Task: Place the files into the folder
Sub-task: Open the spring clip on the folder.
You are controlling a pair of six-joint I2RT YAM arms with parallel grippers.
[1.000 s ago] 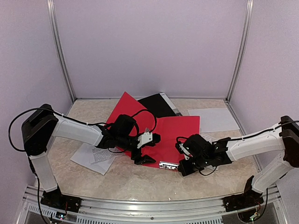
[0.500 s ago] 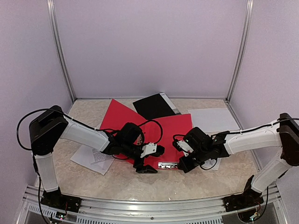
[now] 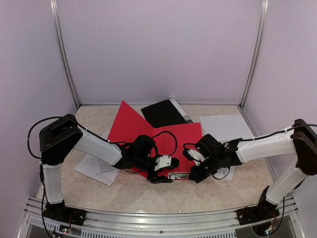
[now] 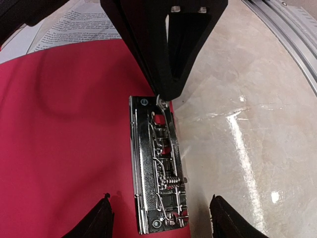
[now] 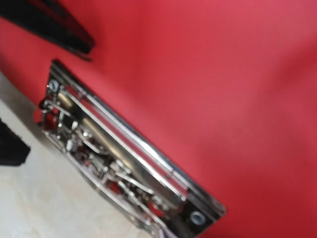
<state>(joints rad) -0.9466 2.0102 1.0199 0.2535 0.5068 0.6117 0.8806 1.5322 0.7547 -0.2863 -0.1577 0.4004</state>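
A red folder (image 3: 166, 136) lies open mid-table, with a metal clip (image 3: 177, 175) at its near edge. My left gripper (image 3: 166, 172) is open. In the left wrist view its fingertips (image 4: 99, 223) stand on either side of the clip (image 4: 158, 173) without touching it. My right gripper (image 3: 191, 173) is shut, and its black tip (image 4: 166, 74) rests against the far end of the clip's lever. The files lie outside the folder: a printed sheet (image 3: 96, 168) under my left arm and a blank sheet (image 3: 225, 126) at the back right. The right wrist view shows mostly the clip (image 5: 124, 168) and red cover (image 5: 223, 74).
A black folder (image 3: 161, 112) lies behind the red one, partly under it. The marble table (image 3: 133, 196) ends at a metal rail (image 3: 158, 218) along the near edge. Walls close in the back and both sides.
My left gripper has moved right to the clip and its jaws have narrowed a little. The right gripper stayed at the clip. The red folder's left flap shifted.
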